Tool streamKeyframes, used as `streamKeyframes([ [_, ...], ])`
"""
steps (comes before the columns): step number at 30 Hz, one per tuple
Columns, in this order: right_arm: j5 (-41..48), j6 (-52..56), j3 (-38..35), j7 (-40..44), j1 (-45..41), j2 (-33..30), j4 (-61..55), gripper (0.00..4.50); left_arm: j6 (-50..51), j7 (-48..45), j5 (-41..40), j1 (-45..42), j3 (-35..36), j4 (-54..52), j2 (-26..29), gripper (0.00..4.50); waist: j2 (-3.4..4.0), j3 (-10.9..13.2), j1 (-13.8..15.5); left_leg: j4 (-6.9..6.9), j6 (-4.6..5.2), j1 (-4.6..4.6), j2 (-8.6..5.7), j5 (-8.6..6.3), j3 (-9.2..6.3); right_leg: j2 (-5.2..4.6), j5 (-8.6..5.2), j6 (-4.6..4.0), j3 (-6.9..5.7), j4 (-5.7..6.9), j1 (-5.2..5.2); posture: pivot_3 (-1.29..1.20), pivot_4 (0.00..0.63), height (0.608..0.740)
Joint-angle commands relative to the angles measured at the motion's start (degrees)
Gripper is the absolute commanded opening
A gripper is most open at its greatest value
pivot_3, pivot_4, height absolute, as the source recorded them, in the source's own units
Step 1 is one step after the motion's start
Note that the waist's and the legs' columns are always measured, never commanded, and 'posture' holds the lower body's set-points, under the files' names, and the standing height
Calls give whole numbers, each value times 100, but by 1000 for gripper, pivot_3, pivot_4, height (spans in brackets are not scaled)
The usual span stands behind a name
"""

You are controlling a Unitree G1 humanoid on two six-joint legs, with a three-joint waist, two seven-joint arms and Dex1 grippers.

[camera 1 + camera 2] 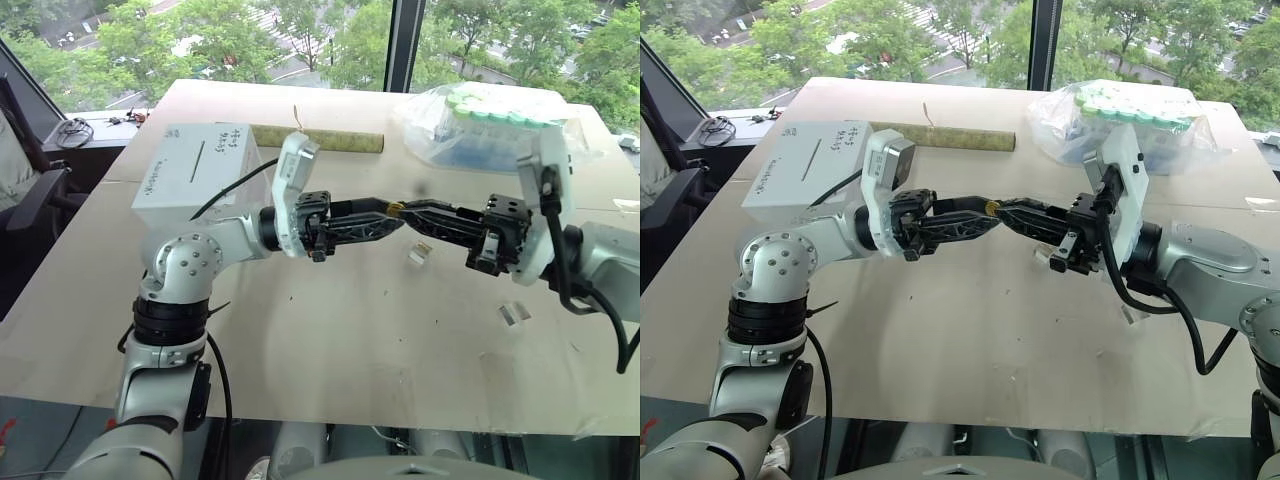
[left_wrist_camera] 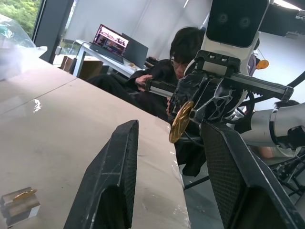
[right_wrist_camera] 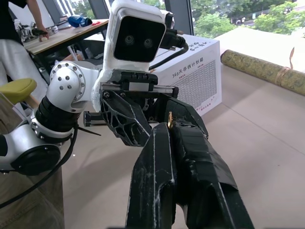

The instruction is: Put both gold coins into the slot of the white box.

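Gold coin (image 2: 181, 121) sits pinched in the right gripper (image 1: 402, 210) mid-frame, left gripper (image 1: 392, 215) jaws spread around it. Second coin (image 2: 24, 194) on a clear block; white box (image 1: 190, 180) upper left.

One gold coin (image 2: 181, 122) sits up in the air, edge-on and pinched at the tips of the right pincer (image 3: 169, 126), right where both pincers meet. The second gold coin (image 2: 24, 194) looks like it's lying flat on a small clear block on the desk (image 1: 330, 340). The white box (image 1: 195, 178) stands at the desk's far left, slot (image 1: 197, 160) on top, a thin dark line.
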Motion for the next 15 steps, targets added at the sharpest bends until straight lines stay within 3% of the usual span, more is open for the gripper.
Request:
streamKeyframes([
  [1, -44, -112, -107, 203, -73, -18, 11, 0, -73, -56, -42, -117, 77, -109, -9, 1520, 0, 0, 0, 0, 0, 0, 0, 0, 1, 0, 0, 0, 0, 0, 0, 0, 150, 740],
  [3, -73, -98, -108, 257, -69, -26, 41, 0, -68, -64, -59, -133, 117, -88, -9, 687, 0, 0, 0, 0, 0, 0, 0, 0, 1, 0, 0, -1, 1, 0, 0, 0, 150, 740],
  [5, -84, -84, -117, 293, -64, -39, 67, 0, -59, -89, -67, -130, 142, -87, 13, 127, 0, 0, -2, 0, 0, 0, 0, 0, 1, 0, -1, -1, 0, 0, 0, 0, 150, 740],
  [15, -53, -53, -63, 336, -96, -19, 144, 0, -57, -137, -106, -117, 185, -82, 15, 127, 0, 0, 0, 0, 0, -1, 1, 0, 1, 0, -1, -2, 0, 0, -1, 0, 150, 740],
])
